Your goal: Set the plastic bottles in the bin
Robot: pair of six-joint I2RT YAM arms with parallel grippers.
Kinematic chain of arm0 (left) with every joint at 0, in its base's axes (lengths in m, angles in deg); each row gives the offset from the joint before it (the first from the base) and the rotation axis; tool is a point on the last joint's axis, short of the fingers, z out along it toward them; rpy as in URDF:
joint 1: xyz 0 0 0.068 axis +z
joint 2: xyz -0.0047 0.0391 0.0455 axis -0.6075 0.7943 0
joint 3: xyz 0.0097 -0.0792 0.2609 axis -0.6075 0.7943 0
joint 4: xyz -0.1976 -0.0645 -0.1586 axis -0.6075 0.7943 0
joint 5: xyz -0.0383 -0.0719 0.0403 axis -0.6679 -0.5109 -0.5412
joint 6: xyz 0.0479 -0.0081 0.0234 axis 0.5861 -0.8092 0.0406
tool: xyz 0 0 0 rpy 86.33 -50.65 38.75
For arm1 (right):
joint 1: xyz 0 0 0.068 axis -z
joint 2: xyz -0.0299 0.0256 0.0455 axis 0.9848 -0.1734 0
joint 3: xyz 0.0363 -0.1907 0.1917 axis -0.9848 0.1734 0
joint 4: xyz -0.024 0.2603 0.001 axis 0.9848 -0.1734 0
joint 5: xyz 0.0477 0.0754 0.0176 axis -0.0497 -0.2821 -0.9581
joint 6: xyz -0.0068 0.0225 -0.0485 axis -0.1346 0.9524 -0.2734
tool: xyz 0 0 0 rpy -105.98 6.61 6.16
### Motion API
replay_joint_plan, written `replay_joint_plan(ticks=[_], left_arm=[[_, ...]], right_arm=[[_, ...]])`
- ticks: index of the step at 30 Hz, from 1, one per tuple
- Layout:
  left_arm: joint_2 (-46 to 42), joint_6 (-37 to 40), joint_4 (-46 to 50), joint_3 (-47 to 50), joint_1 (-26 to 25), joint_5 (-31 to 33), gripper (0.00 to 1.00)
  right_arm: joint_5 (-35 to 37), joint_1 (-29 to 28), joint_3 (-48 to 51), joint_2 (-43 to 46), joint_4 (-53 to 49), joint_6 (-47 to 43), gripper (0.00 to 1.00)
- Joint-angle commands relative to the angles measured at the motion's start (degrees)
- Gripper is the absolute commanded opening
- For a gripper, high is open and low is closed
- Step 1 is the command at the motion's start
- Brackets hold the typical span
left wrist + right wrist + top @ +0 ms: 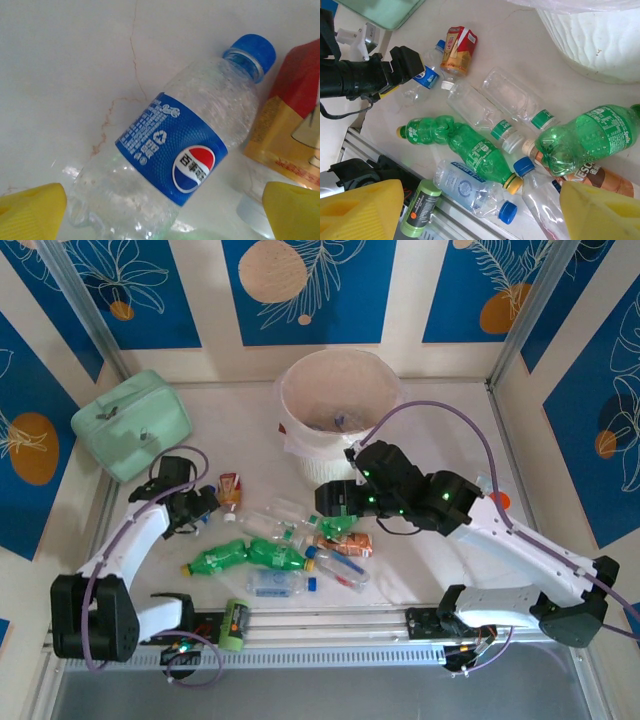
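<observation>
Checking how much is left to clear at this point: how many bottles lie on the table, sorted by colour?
Green bottles: 3
Clear bottles: 5
Brown-label bottle: 1
Total: 9

- The blue-label bottle (175,165) has its base cut off by the left wrist view's bottom edge.
- The red-and-gold carton (290,110) beside it runs past the right edge, and its print is too blurred to read.
- A white cap (250,216) is half hidden behind a yellow fingertip (292,207) of the left hand (162,215).
- The bin (590,40) is cut by the right wrist view's top and right edges.
- The brown-label bottle (600,179) lies partly under the green Sprite bottle (585,140).
- From above, the bin's contents are too small to tell.
</observation>
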Motion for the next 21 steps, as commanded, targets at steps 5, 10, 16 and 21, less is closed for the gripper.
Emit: replay_joint_plan(ticks=[5, 10, 16, 21], left_arm=[[6.4, -3.8, -4.6, -0.9, 1.4, 1.0, 1.0], [11.7, -3.5, -5.6, -3.2, 1.5, 1.1, 1.0], [17.4, -3.7, -7.4, -5.9, 2.0, -0.8, 0.97], [21.4, -3.9, -7.6, -8.9, 2.8, -0.9, 0.9]], right_arm=[[0.8, -1.3, -1.9, -1.9, 0.2, 0.5, 0.82], [1.4, -1.5, -2.2, -2.0, -0.4, 0.6, 0.82], [1.0, -1.4, -2.2, -3.0, 0.1, 0.5, 0.82], [1.0, -1.5, -3.7, -4.8, -0.6, 0.1, 0.82]])
